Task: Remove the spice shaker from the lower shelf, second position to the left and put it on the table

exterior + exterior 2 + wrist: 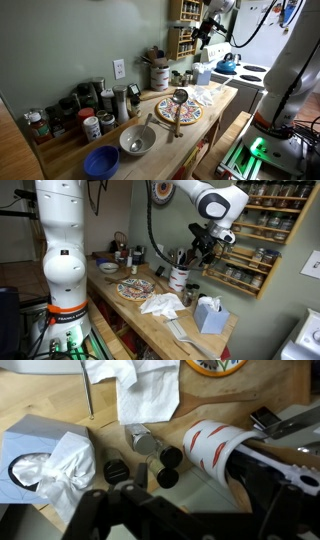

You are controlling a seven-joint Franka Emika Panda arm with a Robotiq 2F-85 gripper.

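Evidently poised for the reach, the gripper (198,252) hangs over the table (132,307) at nine o'clock of the lower shelf (245,287), its jaws fully open, the spice shaker indistinguishable among the jars (233,274) there.

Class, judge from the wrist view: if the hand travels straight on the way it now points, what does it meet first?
The hand would probably meet the black-lidded jars on the table, beside the striped crock; depth is unclear.
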